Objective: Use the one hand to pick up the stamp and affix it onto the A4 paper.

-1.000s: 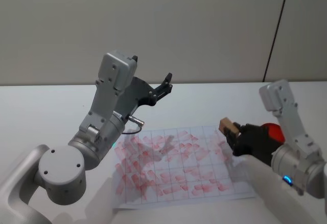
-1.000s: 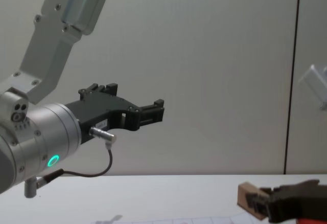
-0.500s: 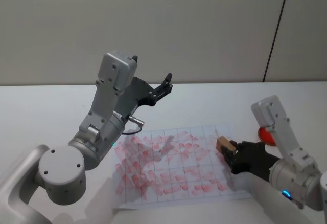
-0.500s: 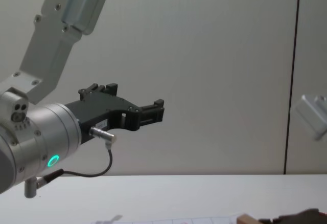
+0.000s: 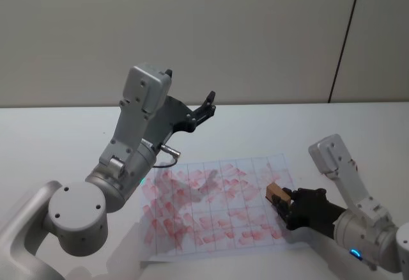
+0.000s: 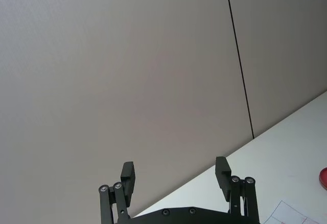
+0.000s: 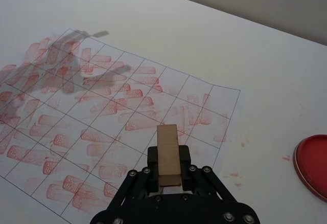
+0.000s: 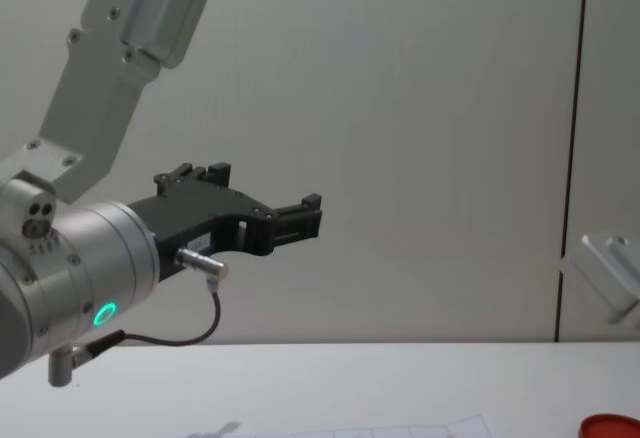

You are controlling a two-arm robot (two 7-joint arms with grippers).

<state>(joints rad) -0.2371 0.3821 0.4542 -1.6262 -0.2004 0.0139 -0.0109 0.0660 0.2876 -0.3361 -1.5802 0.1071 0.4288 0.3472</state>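
White tabletop [image 5: 57, 126] runs bare on every side of the single A4 paper [image 5: 211, 213], whose grid cells are crowded with red prints. One stamp [image 7: 168, 152], a tan wood block, is clamped between the fingers of the right gripper [image 5: 285, 204]. It sits low over the sheet's right-hand columns, just inside the right edge; contact with the paper cannot be judged. One red ink pad [image 7: 313, 165] lies off that edge, apart. The left gripper [image 6: 173, 175] hangs high above the table's far side, fingers spread, holding nothing.
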